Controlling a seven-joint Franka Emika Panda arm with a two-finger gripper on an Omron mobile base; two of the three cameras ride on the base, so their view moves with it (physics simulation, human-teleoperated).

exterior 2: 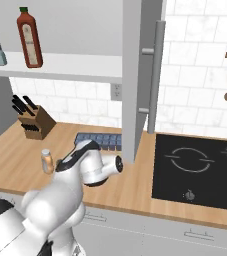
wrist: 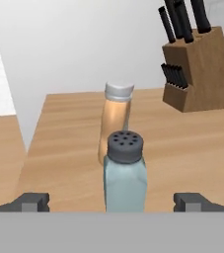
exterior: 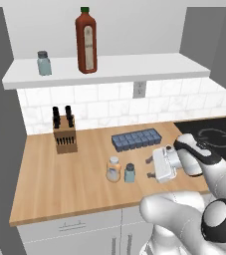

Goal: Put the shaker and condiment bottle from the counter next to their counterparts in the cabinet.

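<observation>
Lower centre of hand view: our gripper point(wrist: 112, 201) spread, flanking shaker point(wrist: 125, 173); we advance level, avoiding condiment bottle point(wrist: 116, 118) behind.

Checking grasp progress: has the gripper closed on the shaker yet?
No, the gripper is open, fingertips wide either side of the shaker.

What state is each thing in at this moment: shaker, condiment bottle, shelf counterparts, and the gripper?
shaker: upright on the counter, capped, between the open fingers, not gripped.
condiment bottle: upright on the counter, capped, just behind the shaker.
second shaker: upright on the cabinet shelf.
red bottle: upright on the shelf, capped.
gripper: open, level with the shaker.
</observation>
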